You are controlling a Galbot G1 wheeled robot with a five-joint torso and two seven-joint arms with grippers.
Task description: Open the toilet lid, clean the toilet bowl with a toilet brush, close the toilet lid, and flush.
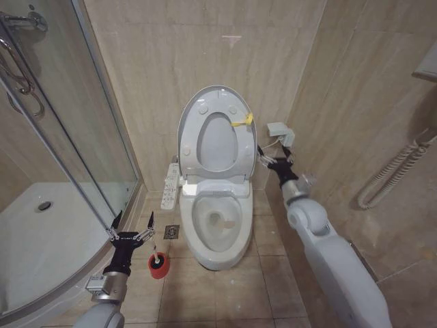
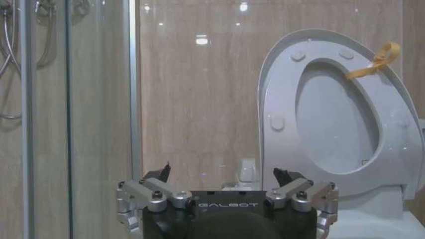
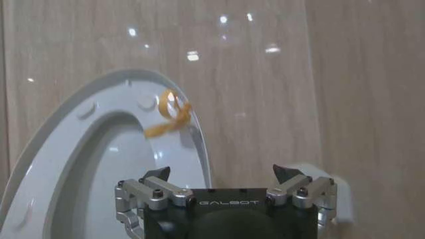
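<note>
The toilet lid [image 1: 216, 130] stands upright against the back wall, its underside facing me and a yellow tag [image 1: 242, 121] at its right edge. Below it the toilet bowl [image 1: 203, 217] lies uncovered, with a brownish mark inside. The toilet brush [image 1: 157, 257] sits in a red holder cup [image 1: 160, 269] on the floor, left of the bowl. My left gripper [image 1: 133, 217] hovers open just above and left of the holder, holding nothing. My right gripper [image 1: 266, 157] is open beside the lid's right edge, near the tag. The lid [image 3: 99, 149] and tag [image 3: 169, 117] show beyond the right gripper [image 3: 222, 172].
A long white control panel [image 1: 170, 184] hangs at the toilet's left side. A glass shower door [image 1: 68, 137] and white shower tray [image 1: 41, 239] close off the left. A floor drain [image 1: 172, 232] lies near the holder. A white box [image 1: 281, 132] and a hose [image 1: 396, 174] are on the right wall.
</note>
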